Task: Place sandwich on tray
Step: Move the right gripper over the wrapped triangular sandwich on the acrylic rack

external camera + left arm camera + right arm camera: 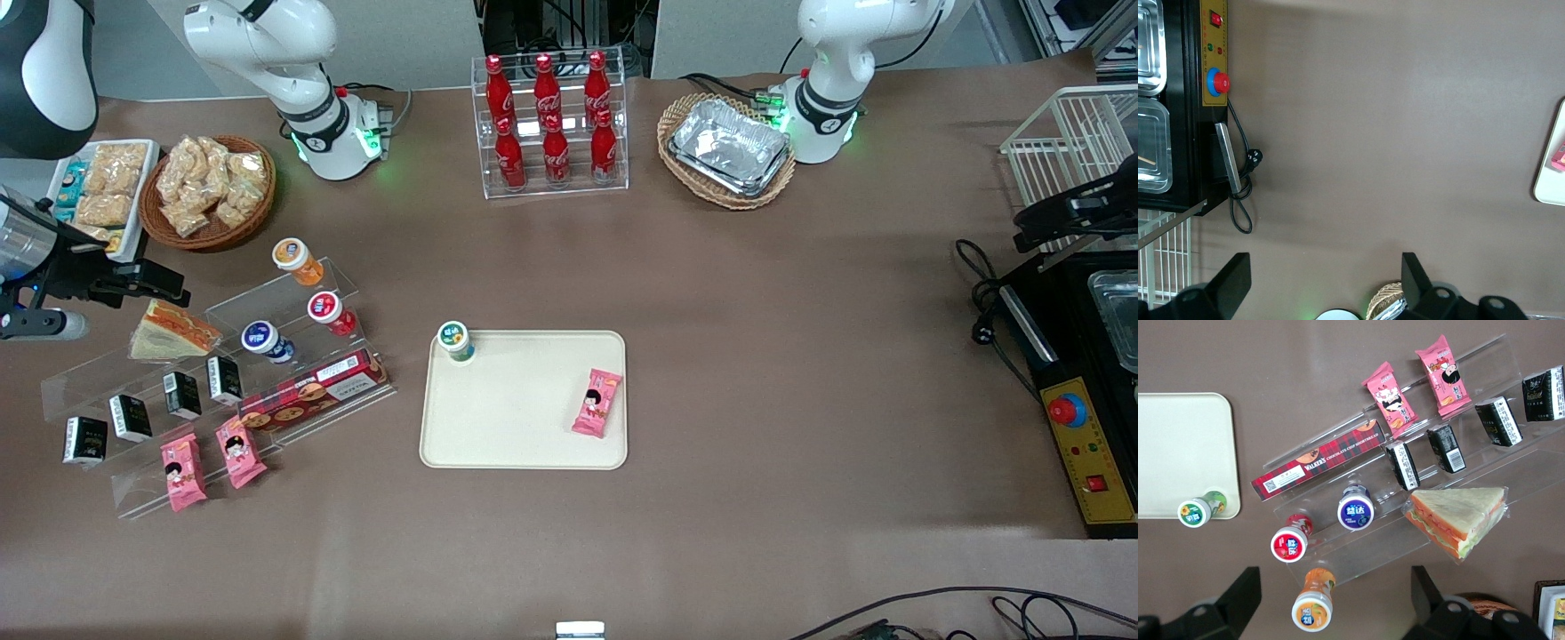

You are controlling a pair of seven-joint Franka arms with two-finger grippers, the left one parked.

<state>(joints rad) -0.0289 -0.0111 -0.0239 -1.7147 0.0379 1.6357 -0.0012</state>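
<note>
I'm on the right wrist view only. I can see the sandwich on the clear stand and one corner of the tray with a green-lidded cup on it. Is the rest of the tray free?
Observer: Not wholly. In the front view the tray also holds a pink snack packet, near its edge toward the parked arm's end. The middle is bare.
Operator: And where is my gripper in relation to the sandwich?
Observer: The gripper is open and not over the sandwich. It hangs beside it, slightly farther from the front camera and toward the working arm's end, and does not touch it.
</note>
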